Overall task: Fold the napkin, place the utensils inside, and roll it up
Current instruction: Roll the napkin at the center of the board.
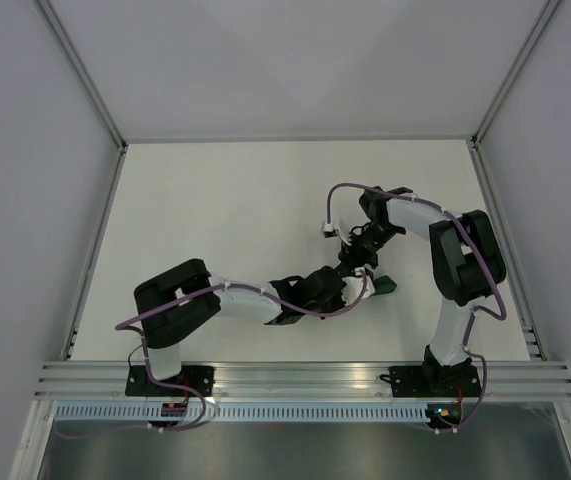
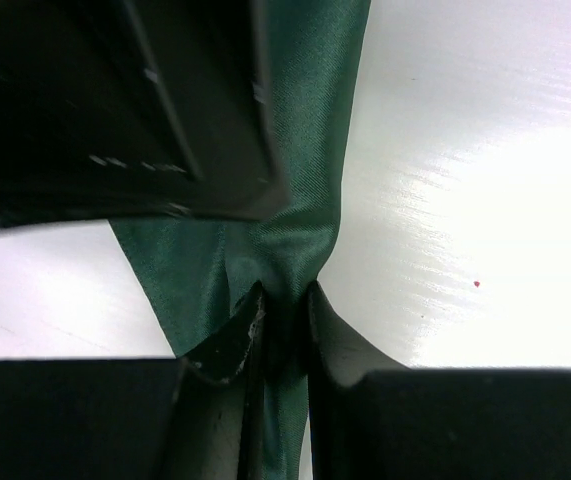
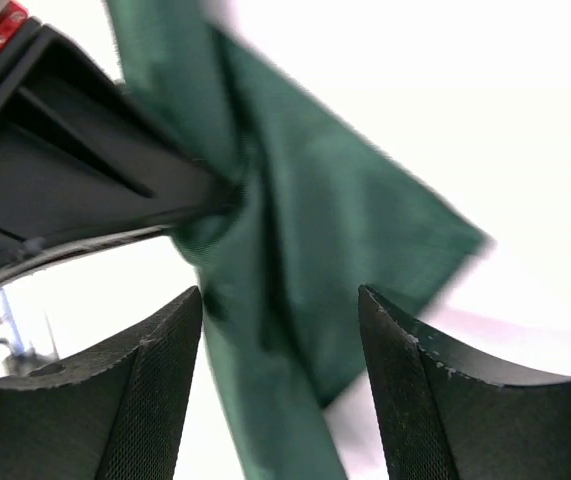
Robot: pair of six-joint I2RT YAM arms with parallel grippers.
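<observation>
The napkin [image 1: 382,285] is a dark green cloth, lying on the white table, pinched up in a fold. Only a small corner of it shows in the top view. My left gripper [image 1: 333,290] is shut on a gathered fold of it; in the left wrist view the fingertips [image 2: 255,312] pinch the napkin [image 2: 295,180] tightly. My right gripper [image 1: 351,262] is open just beyond, and its fingers [image 3: 165,390] are over the napkin [image 3: 335,230] without touching it. The left gripper's black body [image 3: 85,170] shows there at upper left. No utensils are in view.
The white table [image 1: 225,220] has grey walls on three sides and an aluminium rail [image 1: 305,375] along the near edge. The right arm's purple cable and a white connector [image 1: 330,230] hang near the grippers. The right gripper's body [image 2: 115,100] fills the left wrist view's upper left.
</observation>
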